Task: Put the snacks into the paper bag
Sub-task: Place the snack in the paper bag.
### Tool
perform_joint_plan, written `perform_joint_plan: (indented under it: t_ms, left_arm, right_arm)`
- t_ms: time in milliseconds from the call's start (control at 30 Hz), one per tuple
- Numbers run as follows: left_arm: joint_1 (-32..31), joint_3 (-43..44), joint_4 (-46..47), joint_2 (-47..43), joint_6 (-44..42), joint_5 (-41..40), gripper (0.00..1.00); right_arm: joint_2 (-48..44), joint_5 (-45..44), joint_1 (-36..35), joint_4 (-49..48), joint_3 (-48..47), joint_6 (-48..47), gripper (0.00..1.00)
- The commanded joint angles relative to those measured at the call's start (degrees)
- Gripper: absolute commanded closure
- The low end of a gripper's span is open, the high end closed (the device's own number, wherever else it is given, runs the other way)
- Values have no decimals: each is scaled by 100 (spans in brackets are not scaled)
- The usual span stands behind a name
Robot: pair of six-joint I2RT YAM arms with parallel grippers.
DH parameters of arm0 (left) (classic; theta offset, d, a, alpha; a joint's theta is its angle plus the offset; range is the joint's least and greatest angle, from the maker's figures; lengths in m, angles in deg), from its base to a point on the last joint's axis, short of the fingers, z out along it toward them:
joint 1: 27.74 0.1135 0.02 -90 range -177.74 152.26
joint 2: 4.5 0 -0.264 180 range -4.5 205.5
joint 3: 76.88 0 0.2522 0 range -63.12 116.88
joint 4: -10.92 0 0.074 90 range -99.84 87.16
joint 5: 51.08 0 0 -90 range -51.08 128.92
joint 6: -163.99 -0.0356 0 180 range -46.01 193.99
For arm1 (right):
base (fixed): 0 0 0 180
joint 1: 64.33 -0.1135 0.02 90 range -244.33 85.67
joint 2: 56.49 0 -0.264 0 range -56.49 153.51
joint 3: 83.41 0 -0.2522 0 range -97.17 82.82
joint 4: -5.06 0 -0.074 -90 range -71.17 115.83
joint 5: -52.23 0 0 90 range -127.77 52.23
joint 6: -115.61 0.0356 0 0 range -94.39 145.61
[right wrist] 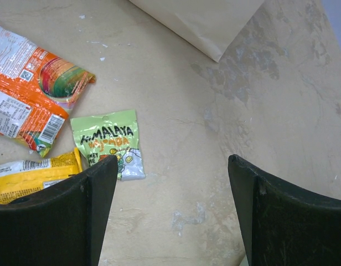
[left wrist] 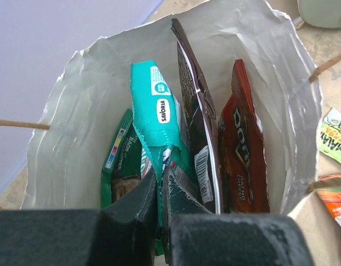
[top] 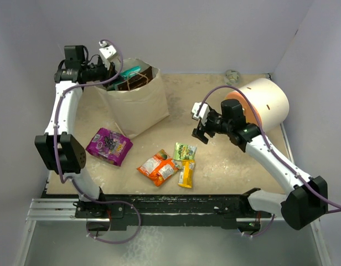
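The tan paper bag (top: pixel 138 105) stands open at the back left. Inside it (left wrist: pixel 76 138) a teal packet (left wrist: pixel 156 111), a green one (left wrist: pixel 118 155), a dark brown one (left wrist: pixel 195 100) and a red chip bag (left wrist: pixel 242 155) stand on edge. My left gripper (left wrist: pixel 159 177) hangs over the bag's mouth (top: pixel 112 71), shut on the teal packet's lower edge. On the table lie a purple packet (top: pixel 108 146), an orange one (top: pixel 158 167), a light green one (top: pixel 185 151) and a yellow bar (top: pixel 186 173). My right gripper (top: pixel 202 133) hovers open and empty, right of the light green packet (right wrist: pixel 107 138).
A big cream cylinder with an orange face (top: pixel 264 102) lies at the back right, just behind my right arm. A small grey object (top: pixel 232 76) sits by the back wall. Walls close in the table on the left, back and right.
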Motion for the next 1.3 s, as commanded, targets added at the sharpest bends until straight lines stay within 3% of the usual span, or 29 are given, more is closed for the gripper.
perform_joint_plan:
  t_ms: [0, 233, 567, 767, 1033, 1267]
  left_arm:
    - [5, 722, -822, 368, 75, 159, 92]
    - [5, 804, -945, 473, 39, 312, 90]
    - [-4, 1319, -1814, 836, -189, 415, 78]
    - [-4, 1453, -1843, 779, -216, 263, 70]
    - [-4, 1384, -1365, 395, 11, -333, 59]
    - [-4, 797, -474, -339, 73, -1477, 43]
  right_arm:
    - [20, 151, 27, -267, 21, -66, 17]
    - [27, 138, 27, -293, 53, -88, 17]
    - [38, 147, 29, -306, 57, -84, 17]
    - [46, 154, 27, -309, 58, -83, 16]
    - [46, 172, 27, -336, 67, -56, 16]
    - [46, 157, 27, -377, 75, 0, 16]
